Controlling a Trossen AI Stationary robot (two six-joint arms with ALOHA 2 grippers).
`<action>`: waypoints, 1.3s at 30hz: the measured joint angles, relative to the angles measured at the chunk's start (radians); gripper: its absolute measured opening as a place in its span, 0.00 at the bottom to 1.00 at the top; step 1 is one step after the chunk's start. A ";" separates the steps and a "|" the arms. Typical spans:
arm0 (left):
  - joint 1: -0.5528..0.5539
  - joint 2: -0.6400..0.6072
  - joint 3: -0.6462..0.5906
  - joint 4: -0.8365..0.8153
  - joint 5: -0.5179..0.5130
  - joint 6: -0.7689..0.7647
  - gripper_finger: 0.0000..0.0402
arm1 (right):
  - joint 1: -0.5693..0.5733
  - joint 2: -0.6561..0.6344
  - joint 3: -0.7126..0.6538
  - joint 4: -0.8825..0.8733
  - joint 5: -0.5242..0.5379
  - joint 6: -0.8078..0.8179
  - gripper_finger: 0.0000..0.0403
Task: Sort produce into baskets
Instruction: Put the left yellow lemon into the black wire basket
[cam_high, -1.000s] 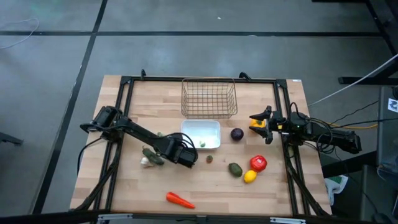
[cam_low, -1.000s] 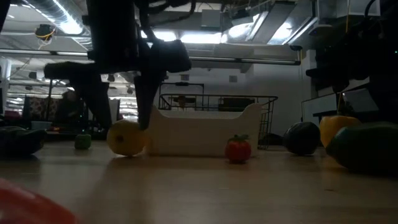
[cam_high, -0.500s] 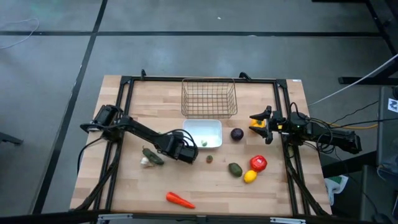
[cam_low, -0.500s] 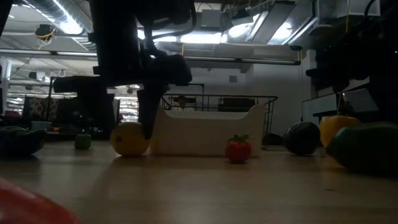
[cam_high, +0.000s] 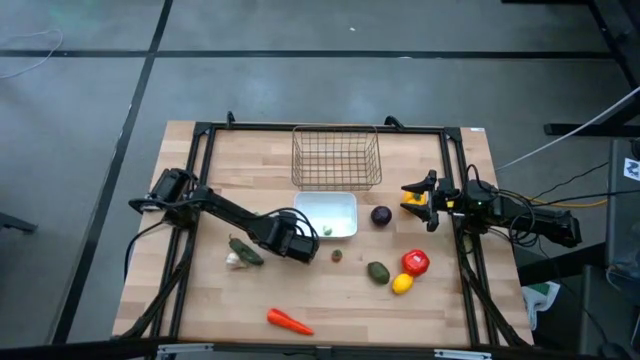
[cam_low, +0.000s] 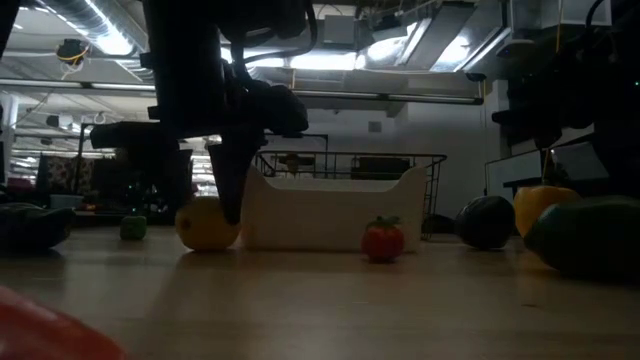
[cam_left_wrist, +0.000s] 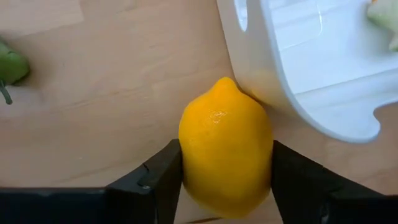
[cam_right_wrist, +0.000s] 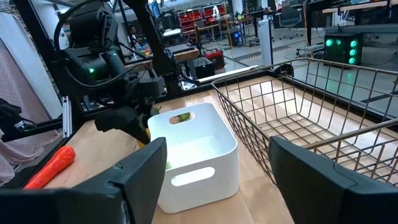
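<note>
My left gripper (cam_high: 301, 246) stands at the near left corner of the white tray (cam_high: 340, 203), shut on a yellow lemon (cam_left_wrist: 225, 147) that lies on the table. In the high view the gripper hides the lemon. The lemon also shows in the low view (cam_low: 205, 223). My right gripper (cam_high: 421, 197) is open and empty at the right, above a yellow fruit (cam_high: 411, 200). The wire basket (cam_high: 337, 158) stands behind the tray. A small green piece (cam_high: 326, 231) lies in the tray. My left gripper pinches the lemon's two long sides (cam_left_wrist: 186, 155) between its two fingers. The fingers (cam_low: 230, 185) come from above, pointing down. The lemon lies on the table, and its pointed end (cam_left_wrist: 231, 83) touches the tray's rounded corner.
On the table lie a purple ball (cam_high: 381, 215), red tomato (cam_high: 415, 262), avocado (cam_high: 377, 271), second lemon (cam_high: 401, 284), small red fruit (cam_high: 337, 255), carrot (cam_high: 288, 320), green pepper (cam_high: 245, 250) and garlic (cam_high: 234, 260).
My left gripper has shifted a little toward the table's far left. Its fingers have closed in on the lemon. The lemon has stayed on the table beside the tray.
</note>
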 joint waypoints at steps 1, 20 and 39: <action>0.000 0.000 0.002 -0.002 0.004 0.008 0.50 | 0.000 0.000 0.000 0.000 0.000 0.000 0.70; 0.018 -0.281 0.048 0.001 0.071 0.165 0.52 | 0.000 0.000 0.000 -0.001 0.000 0.000 0.70; 0.548 -0.402 0.049 0.272 -0.172 1.048 0.53 | 0.000 0.000 0.000 -0.002 0.072 0.000 0.70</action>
